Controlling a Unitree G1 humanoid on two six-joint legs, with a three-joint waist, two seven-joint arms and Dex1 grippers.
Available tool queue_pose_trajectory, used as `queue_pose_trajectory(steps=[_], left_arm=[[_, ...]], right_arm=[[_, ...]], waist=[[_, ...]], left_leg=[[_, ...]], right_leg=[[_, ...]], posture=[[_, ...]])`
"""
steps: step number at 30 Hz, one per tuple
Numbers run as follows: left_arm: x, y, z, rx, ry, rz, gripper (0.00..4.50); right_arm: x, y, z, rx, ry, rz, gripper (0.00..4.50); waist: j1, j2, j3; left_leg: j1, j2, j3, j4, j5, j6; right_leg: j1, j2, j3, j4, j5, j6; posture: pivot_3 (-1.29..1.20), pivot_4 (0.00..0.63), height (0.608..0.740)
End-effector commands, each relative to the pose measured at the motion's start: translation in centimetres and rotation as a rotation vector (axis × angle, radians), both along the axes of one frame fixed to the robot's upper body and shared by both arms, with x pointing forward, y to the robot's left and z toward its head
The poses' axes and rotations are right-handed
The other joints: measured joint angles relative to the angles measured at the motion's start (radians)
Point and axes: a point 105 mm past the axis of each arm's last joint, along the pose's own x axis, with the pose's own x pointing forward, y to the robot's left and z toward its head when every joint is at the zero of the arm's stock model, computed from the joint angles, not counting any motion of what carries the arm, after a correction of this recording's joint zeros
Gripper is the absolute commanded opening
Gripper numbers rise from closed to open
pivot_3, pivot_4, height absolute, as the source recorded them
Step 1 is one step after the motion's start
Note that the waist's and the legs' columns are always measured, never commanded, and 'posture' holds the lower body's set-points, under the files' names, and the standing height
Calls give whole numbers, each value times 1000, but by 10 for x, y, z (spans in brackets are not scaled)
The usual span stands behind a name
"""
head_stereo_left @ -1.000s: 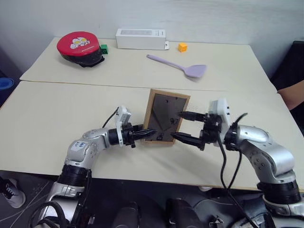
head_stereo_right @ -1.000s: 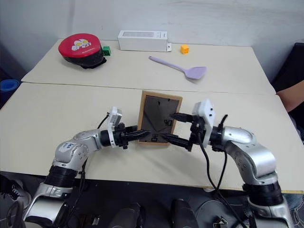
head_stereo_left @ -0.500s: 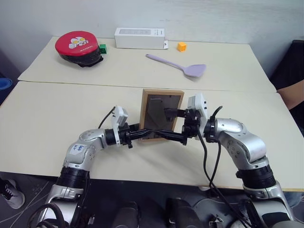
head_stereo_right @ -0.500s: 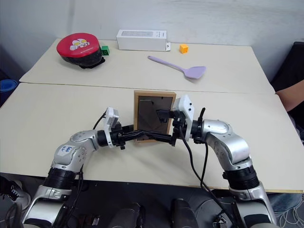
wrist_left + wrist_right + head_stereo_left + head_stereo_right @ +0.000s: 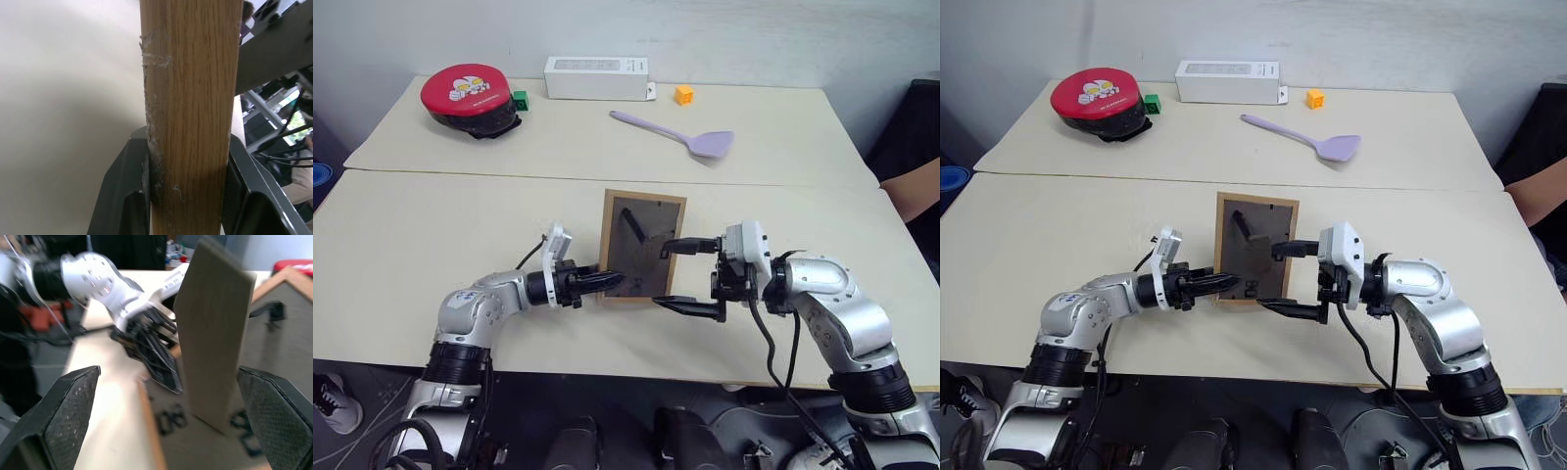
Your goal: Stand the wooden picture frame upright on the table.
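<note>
The wooden picture frame (image 5: 641, 247) now shows its fold-out stand (image 5: 636, 226) swung out from the dark back; a second ago the stand lay flat. The frame's top edge sits squarer to the camera than at the start, when it leaned to the right. The right gripper (image 5: 690, 274) is now wide open and still over the right edge of the back (half a second ago its fingers reached across it), having drawn away to the right. The left gripper (image 5: 607, 281) keeps its clamp on the lower left edge.
</note>
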Motion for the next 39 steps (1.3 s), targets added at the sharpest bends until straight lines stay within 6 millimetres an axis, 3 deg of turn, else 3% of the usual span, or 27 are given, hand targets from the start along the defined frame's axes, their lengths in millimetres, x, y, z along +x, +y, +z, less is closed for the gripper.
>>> queue_pose_trajectory(steps=[1,3,6,9,16,24,28,30,35,38,39], left_arm=[[-10,2,43,-166,4,-84,1288],[-18,8,50,-180,110,-136,1288],[-28,19,37,-73,415,-171,1288],[-32,26,34,-48,596,-215,1288],[-26,19,45,-99,703,-268,1288],[-32,8,50,-121,767,-333,1288],[-28,6,56,-184,803,-336,1288],[-27,6,58,-199,811,-336,1288],[-30,4,62,-195,815,-347,1288],[-27,0,61,-162,746,-289,1288],[-28,0,62,-153,719,-280,1635]], right_arm=[[2,-17,17,33,-167,-53,4491],[3,-34,30,39,-281,-99,4491],[9,-56,51,51,-434,-207,4491],[11,-57,37,-160,-671,-177,4491],[17,-34,1,-346,-1013,-16,4491],[31,-9,3,-258,-1151,-81,4491],[37,-10,2,-220,-1177,-150,3653],[41,-13,2,-219,-1180,-188,2869],[46,-14,4,-190,-1211,-256,1451],[46,-11,7,-173,-1227,-264,1390],[46,-11,8,-170,-1238,-259,1390]], waist=[[0,0,0],[1,0,1],[0,0,1],[-2,0,1],[-5,0,2],[-14,0,2],[-18,0,2],[-21,0,2],[-28,0,2],[-29,0,2],[-30,0,2]], left_leg=[[0,0,0,0,0,0],[0,0,0,0,0,0],[0,0,0,1,0,0],[1,-1,0,0,0,0],[1,-1,1,1,1,-2],[1,-1,1,1,2,-3],[1,-1,0,2,2,-3],[1,-2,0,2,2,-3],[1,-2,0,1,2,-4],[1,-4,-4,1,3,-4],[1,-4,-5,1,3,-5]], right_leg=[[0,0,0,0,0,0],[0,0,0,0,0,0],[0,0,0,1,0,0],[1,0,0,4,0,0],[-1,0,2,7,0,0],[-2,1,2,8,0,0],[-2,1,2,8,0,0],[-2,1,2,8,0,0],[-3,2,3,10,0,0],[-5,4,6,10,0,0],[-5,4,6,10,0,0]], posture=[[0,150,740],[0,150,740],[0,150,740],[0,150,740],[0,150,740],[0,150,740],[0,150,740],[0,150,740],[0,150,740],[0,150,740],[0,150,740]])
